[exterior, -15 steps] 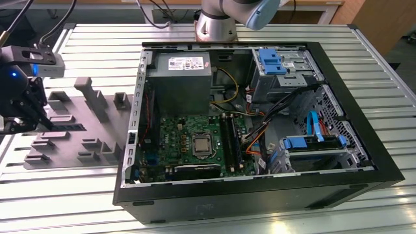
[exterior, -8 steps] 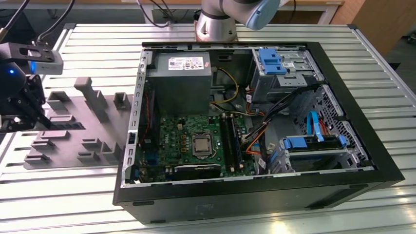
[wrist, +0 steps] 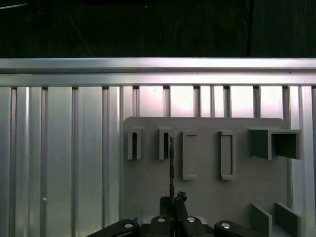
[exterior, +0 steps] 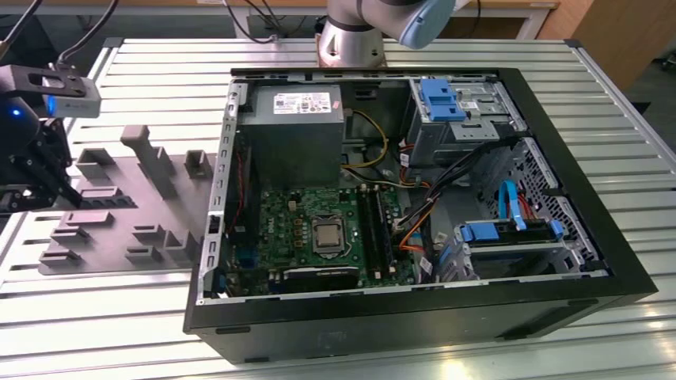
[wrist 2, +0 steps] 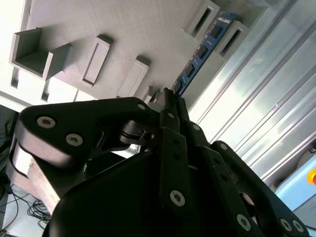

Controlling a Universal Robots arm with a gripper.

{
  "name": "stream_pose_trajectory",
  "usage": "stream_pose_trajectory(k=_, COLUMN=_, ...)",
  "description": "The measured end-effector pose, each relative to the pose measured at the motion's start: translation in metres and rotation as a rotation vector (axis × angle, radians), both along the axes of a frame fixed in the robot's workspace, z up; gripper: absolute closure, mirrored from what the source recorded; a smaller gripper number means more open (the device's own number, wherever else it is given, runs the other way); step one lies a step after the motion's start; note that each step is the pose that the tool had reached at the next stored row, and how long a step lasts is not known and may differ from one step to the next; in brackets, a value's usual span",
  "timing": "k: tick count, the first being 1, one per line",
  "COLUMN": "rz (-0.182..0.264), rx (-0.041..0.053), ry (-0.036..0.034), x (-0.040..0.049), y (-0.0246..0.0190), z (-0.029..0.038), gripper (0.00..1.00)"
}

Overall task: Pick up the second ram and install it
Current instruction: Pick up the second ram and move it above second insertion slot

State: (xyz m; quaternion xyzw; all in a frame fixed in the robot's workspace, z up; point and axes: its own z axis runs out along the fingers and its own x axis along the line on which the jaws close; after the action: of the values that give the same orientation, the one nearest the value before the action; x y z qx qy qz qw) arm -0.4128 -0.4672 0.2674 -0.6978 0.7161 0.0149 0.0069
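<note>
The second ram (wrist 2: 200,52) is a thin blue circuit stick with black chips, and my gripper (wrist 2: 168,96) is shut on one end of it. Its other end reaches between two small holder blocks on the grey fixture plate (wrist 2: 148,29). In the first wrist view the second ram (wrist: 171,168) shows edge-on, running from my gripper (wrist: 173,200) toward the plate's upright slots. In the exterior view my gripper (exterior: 37,178) hangs over the fixture plate (exterior: 116,237) at that view's left, well apart from the open computer case (exterior: 423,317). The black memory slots (exterior: 375,226) lie beside the processor socket.
The case holds a grey power supply (exterior: 290,131), blue drive brackets (exterior: 438,99) and orange and blue cables (exterior: 507,202). The arm's base (exterior: 349,39) stands behind the case. Everything rests on a ribbed aluminium table (exterior: 106,324). Raised blocks stand across the fixture plate.
</note>
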Motion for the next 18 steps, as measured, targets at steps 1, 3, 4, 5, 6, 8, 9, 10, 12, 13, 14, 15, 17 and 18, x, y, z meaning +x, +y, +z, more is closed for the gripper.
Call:
stream_pose_trajectory(k=1, rz=0.0, rx=0.0001, ry=-0.0001, x=0.0, y=0.0, z=0.0009, gripper=0.86)
stream_pose_trajectory(k=3, rz=0.0, rx=0.0001, ry=-0.0001, x=0.0, y=0.0, z=0.0033, gripper=0.86)
stream_pose_trajectory(k=4, rz=0.0, rx=0.0001, ry=-0.0001, x=0.0, y=0.0, z=0.0048, gripper=0.86)
stream_pose_trajectory(k=5, rz=0.0, rx=0.0001, ry=-0.0002, x=0.0, y=0.0, z=0.0064, gripper=0.86)
stream_pose_trajectory(k=6, rz=0.0, rx=0.0001, ry=-0.0002, x=0.0, y=0.0, z=0.0081, gripper=0.86)
stream_pose_trajectory(k=8, rz=0.0, rx=0.0002, ry=-0.0002, x=0.0, y=0.0, z=0.0115, gripper=0.86)
stream_pose_trajectory(k=9, rz=0.0, rx=0.0002, ry=-0.0002, x=0.0, y=0.0, z=0.0132, gripper=0.86)
stream_pose_trajectory(k=10, rz=0.0, rx=0.0002, ry=-0.0003, x=0.0, y=0.0, z=0.0149, gripper=0.86)
stream_pose_trajectory(k=12, rz=0.0, rx=0.0002, ry=-0.0002, x=0.0, y=0.0, z=0.0186, gripper=0.86)
stream_pose_trajectory(k=13, rz=0.0, rx=0.0001, ry=-0.0002, x=0.0, y=0.0, z=0.0204, gripper=0.86)
stream_pose_trajectory(k=14, rz=0.0, rx=0.0002, ry=-0.0002, x=0.0, y=0.0, z=0.0222, gripper=0.86)
stream_pose_trajectory(k=15, rz=0.0, rx=0.0002, ry=-0.0003, x=0.0, y=0.0, z=0.0239, gripper=0.86)
stream_pose_trajectory(k=17, rz=0.0, rx=0.0001, ry=-0.0002, x=0.0, y=0.0, z=0.0275, gripper=0.86)
stream_pose_trajectory(k=18, rz=0.0, rx=0.0001, ry=-0.0002, x=0.0, y=0.0, z=0.0292, gripper=0.86)
